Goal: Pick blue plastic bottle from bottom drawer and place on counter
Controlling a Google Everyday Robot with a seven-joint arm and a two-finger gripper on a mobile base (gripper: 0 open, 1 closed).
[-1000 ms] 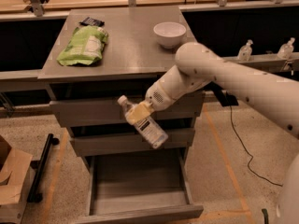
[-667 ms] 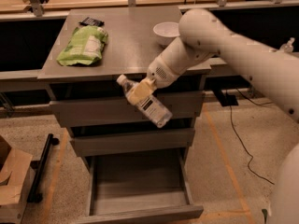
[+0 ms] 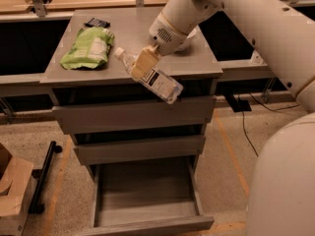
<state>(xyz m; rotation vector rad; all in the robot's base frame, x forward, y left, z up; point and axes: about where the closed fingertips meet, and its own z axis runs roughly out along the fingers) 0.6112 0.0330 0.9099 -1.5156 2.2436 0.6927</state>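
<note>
My gripper (image 3: pixel 141 63) is shut on the blue plastic bottle (image 3: pixel 156 80), a slim clear bottle with a white cap and a white label with a dark band. The bottle hangs tilted, cap up-left, over the front edge of the counter (image 3: pixel 123 28), the grey cabinet top. The bottom drawer (image 3: pixel 147 200) stands pulled open below and its grey inside holds nothing.
A green snack bag (image 3: pixel 89 46) lies on the counter's left part, with a small dark packet (image 3: pixel 96 22) behind it. A white bowl (image 3: pixel 187 37) is partly hidden behind my arm. A cardboard box (image 3: pixel 12 191) and a black bar (image 3: pixel 44 173) are on the floor at left.
My gripper has lifted the bottle from in front of the upper drawers up to the counter's front edge.
</note>
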